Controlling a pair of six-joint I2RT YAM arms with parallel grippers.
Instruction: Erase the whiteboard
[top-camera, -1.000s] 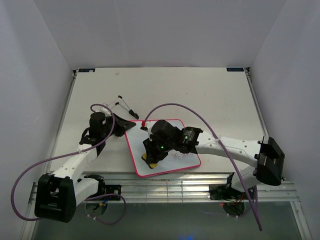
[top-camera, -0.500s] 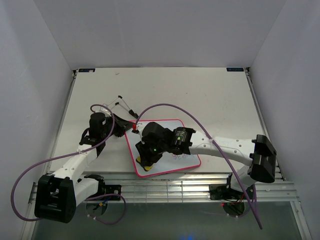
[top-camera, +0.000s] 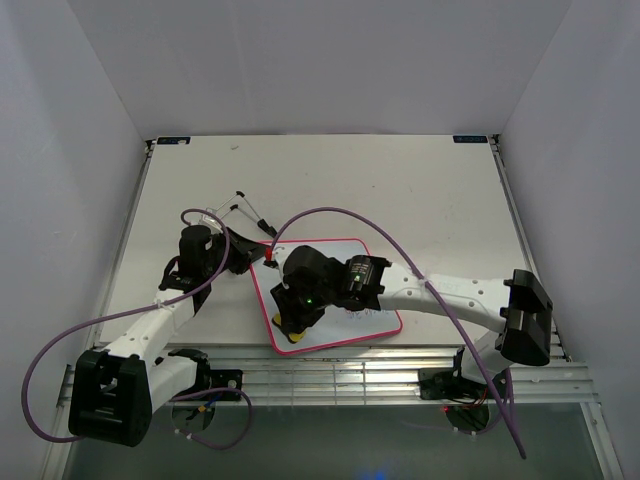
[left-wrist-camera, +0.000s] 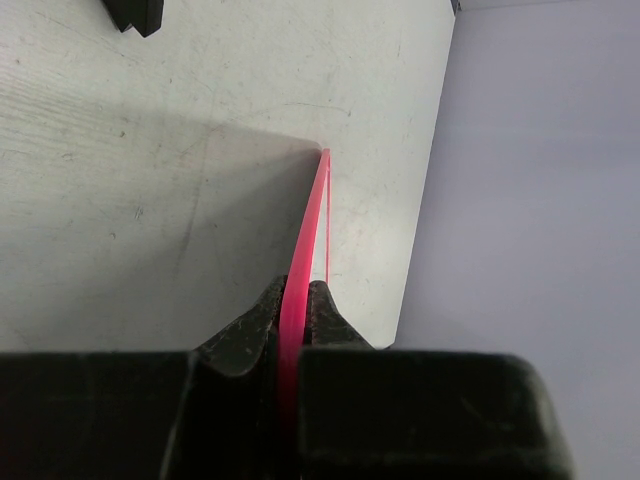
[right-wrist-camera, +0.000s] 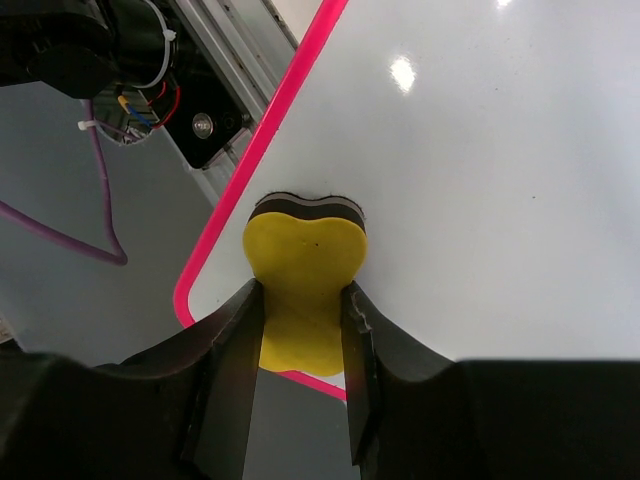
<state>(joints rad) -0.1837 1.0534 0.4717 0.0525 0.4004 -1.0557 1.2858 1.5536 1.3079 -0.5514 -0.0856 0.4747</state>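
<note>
Observer: Writing on whiteboard (top-camera: 340, 326) mostly hidden under right arm (top-camera: 450, 295); red marks (top-camera: 362, 313) illegible.

Checker: Orientation?

Observer: Lies on tabletop (top-camera: 400, 190), near middle. Long axis runs left-right, right end farther. Grips: left gripper (left-wrist-camera: 297, 295) pinches pink rim (left-wrist-camera: 310, 220); right gripper (right-wrist-camera: 300, 305) clamps yellow sponge (right-wrist-camera: 305, 260) at near-left corner. Purple cable (top-camera: 340, 210) arches over; thin black rods (top-camera: 248, 208) beyond.

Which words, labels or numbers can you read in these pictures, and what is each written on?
Handwriting on the whiteboard: too small and blurred to read.
Small tag at the far-left corner of the table: too small to read.
Matching tag at the far-right corner: too small to read.
Wrist views: no text.
</note>
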